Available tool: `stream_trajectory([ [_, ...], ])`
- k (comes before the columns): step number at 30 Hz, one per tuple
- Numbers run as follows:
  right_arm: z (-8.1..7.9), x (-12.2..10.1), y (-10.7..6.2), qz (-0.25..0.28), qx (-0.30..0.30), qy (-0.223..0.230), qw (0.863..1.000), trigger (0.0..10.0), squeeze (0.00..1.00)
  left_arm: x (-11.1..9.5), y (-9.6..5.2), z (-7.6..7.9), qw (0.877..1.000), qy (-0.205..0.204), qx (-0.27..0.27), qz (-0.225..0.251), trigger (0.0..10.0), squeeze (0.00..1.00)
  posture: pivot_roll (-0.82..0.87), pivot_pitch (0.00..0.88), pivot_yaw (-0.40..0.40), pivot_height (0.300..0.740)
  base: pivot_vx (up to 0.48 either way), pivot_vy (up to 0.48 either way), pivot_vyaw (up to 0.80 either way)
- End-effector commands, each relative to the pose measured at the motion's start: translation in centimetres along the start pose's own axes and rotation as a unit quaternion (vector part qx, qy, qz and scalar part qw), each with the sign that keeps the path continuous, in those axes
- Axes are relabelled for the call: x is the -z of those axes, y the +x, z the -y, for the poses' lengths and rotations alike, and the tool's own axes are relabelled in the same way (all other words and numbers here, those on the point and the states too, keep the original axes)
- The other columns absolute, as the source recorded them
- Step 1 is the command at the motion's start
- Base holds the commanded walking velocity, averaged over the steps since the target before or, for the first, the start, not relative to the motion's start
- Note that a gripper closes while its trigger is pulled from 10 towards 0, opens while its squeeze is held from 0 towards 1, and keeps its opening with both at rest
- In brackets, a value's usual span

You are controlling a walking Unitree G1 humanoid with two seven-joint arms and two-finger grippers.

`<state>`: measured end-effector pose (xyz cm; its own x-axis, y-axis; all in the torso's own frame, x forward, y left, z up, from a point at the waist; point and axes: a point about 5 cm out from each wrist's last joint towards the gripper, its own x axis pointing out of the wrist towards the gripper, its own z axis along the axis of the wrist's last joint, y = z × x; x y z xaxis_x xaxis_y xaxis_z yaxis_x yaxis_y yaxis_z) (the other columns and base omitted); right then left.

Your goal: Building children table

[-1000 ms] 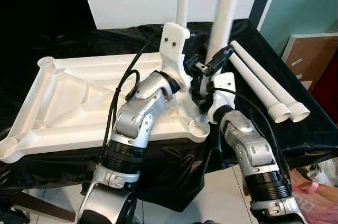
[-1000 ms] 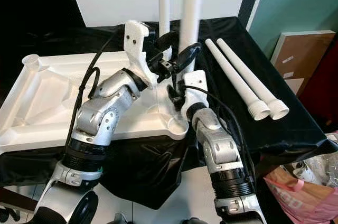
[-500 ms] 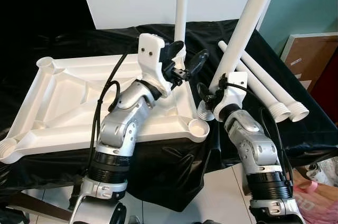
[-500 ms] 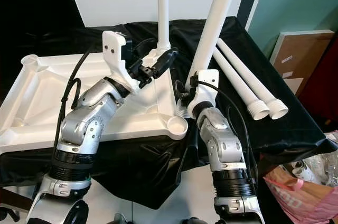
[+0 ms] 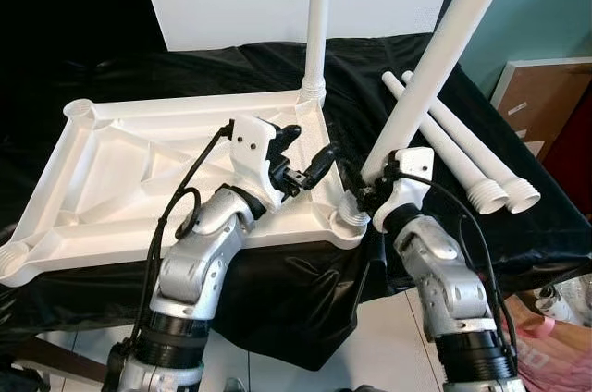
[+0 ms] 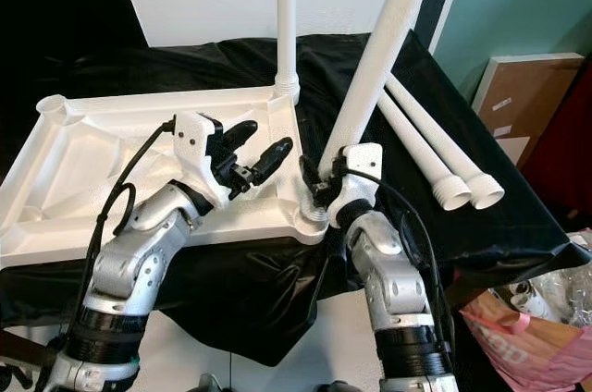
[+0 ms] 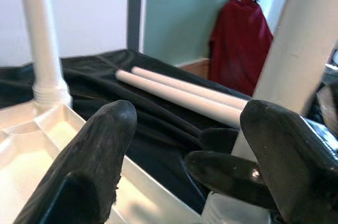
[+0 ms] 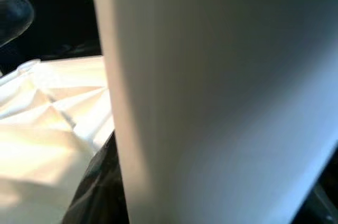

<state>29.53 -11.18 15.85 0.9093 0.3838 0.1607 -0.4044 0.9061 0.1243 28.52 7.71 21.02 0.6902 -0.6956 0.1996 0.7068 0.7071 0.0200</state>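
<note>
**Leg held at the near right corner socket**

Left eye view: A white tabletop (image 5: 111,170) lies upside down on a black cloth (image 5: 518,226). One leg (image 5: 316,31) stands upright in the far right corner socket. The right gripper (image 5: 368,190) is clenched on a second leg (image 5: 435,64) low on its shaft; this leg leans to the right, and its threaded end is at the near right corner socket (image 5: 348,221). Whether it is seated cannot be told. The left gripper (image 5: 310,163) hangs above the tabletop's right part, just left of the held leg, fingers spread and grasping nothing. Two spare legs (image 5: 481,161) lie side by side on the cloth to the right, threaded ends near.

Right eye view: The same layout. The left gripper's two fingers (image 6: 275,152) are apart over the tabletop, and the right gripper touches the leaning leg just above the corner.

Left wrist view: Two black fingers (image 7: 95,166) are spread wide. Between them, far off, the spare legs lie on the cloth. The upright leg rises at one side and the held leg at the other.

Right wrist view: The held leg's shaft (image 8: 227,97) is very close; beside it a bit of tabletop shows.
</note>
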Motion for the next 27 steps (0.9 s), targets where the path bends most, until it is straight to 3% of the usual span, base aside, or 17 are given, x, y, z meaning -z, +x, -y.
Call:
stream_trajectory([
  [1, -0.1, -0.1, -0.2, 0.01, -0.011, -0.006, 1.0, 10.0, 0.0, 0.4, -0.3, 0.3, 1.0, 0.001, 0.013, -0.013, 10.0, 0.0, -0.02, 0.077, -0.032, 0.74, 0.0, 0.0, 0.0],
  [3, -0.5, 0.3, -0.7, 0.021, -0.038, -0.009, 0.999, 10.0, 0.0, 1.4, -1.3, 0.8, 0.999, 0.015, 0.027, -0.04, 10.0, 0.0, -0.01, 0.084, -0.034, 0.74, 0.0, 0.0, 0.0],
  [7, -0.7, 0.5, -0.9, 0.021, -0.046, -0.012, 0.999, 10.0, 0.0, 1.7, -1.6, 0.9, 0.998, 0.014, 0.033, -0.049, 10.0, 0.0, -0.01, 0.084, -0.034, 0.74, 0.0, 0.0, 0.0],
  [14, -0.5, 2.4, -0.9, 0.003, -0.057, -0.033, 0.998, 10.0, 0.0, 4.8, -2.7, 0.8, 0.986, 0.076, 0.034, -0.144, 10.0, 0.0, -0.01, 0.081, -0.035, 0.74, 0.0, 0.0, 0.0],
  [19, -0.4, 2.6, -0.7, 0.006, -0.061, -0.04, 0.997, 10.0, 0.0, 5.2, -2.8, 0.3, 0.983, 0.092, 0.019, -0.158, 10.0, 0.0, -0.01, 0.078, -0.031, 0.74, 0.0, 0.0, 0.0],
  [27, -0.5, 1.4, -0.6, 0.048, -0.054, -0.04, 0.997, 10.0, 0.0, 4.0, -2.8, -1.2, 0.988, 0.08, -0.039, -0.122, 10.0, 0.0, 0.0, 0.082, -0.032, 0.74, 0.0, 0.0, 0.0],
])
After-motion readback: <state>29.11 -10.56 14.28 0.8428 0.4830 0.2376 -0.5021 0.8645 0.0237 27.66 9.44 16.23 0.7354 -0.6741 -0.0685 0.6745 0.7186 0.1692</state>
